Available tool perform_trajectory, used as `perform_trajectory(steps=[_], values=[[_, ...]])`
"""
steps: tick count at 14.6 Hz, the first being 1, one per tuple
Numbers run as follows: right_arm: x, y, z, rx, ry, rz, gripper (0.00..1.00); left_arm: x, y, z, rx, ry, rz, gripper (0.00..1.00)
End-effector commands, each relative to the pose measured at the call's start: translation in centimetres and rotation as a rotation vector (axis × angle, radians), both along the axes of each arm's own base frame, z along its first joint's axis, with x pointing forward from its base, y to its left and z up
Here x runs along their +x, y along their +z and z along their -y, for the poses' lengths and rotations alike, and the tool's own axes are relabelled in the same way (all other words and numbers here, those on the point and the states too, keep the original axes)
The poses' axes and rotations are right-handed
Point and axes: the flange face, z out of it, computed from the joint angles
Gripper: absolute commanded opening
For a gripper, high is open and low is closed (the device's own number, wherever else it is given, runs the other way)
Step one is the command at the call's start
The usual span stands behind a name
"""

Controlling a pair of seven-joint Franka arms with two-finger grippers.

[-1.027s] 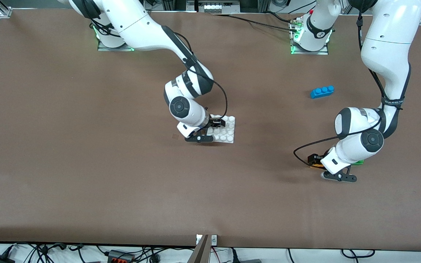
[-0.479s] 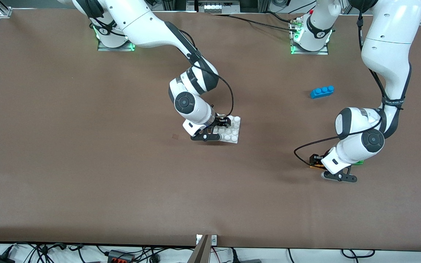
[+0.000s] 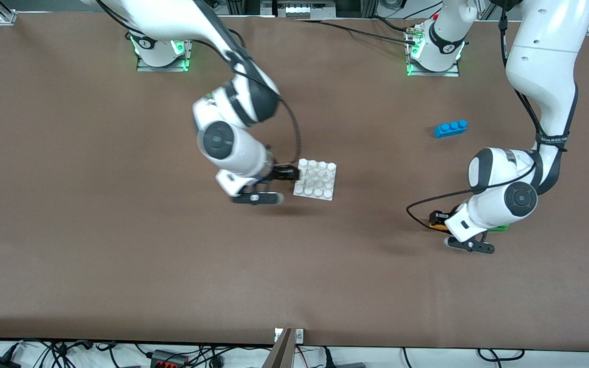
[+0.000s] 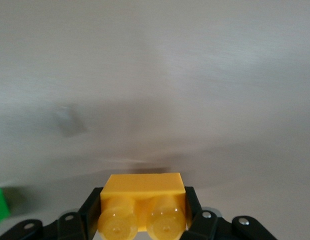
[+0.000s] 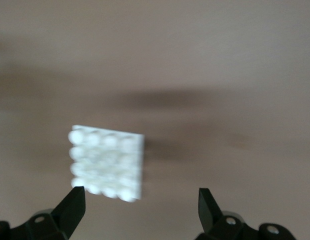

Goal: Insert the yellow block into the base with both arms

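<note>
Where brown table (image 3: 95, 230) spreads, white base (image 3: 316, 179).

No lettering is showing legibly anywhere. A band on the left arm (image 3: 551, 138), above its wrist, is carrying a line of small print, but the characters are too small to be made out.

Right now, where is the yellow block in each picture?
Front view: the yellow block peeks out orange beside the left arm's wrist, toward the left arm's end of the table, nearer the camera than the blue brick.
Left wrist view: it fills the lower middle, gripped between the left gripper jaws.
Right wrist view: not in it.
Shared landmark: the green brick beside it, also in the left wrist view.
</note>
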Motion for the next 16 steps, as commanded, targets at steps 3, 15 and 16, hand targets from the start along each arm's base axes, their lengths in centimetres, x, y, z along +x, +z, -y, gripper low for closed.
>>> perform_trajectory(steps=[3, 15, 16], values=[[-0.4, 10.6, 9.2, -0.25, 0.01, 0.039, 1.0, -1.8, 7.0, 12.9, 0.049, 0.035, -0.08, 0.62], [0.4, 18.9, 34.5, -0.153, 0.203, -0.092, 1.0, -9.6, 6.3, 31.5, -0.078, -0.003, 0.047, 0.62], [-0.5, 19.5, 36.2, -0.13, 0.207, -0.078, 1.0, -10.6, 5.7, 32.7, -0.08, 0.019, 0.059, 0.62]])
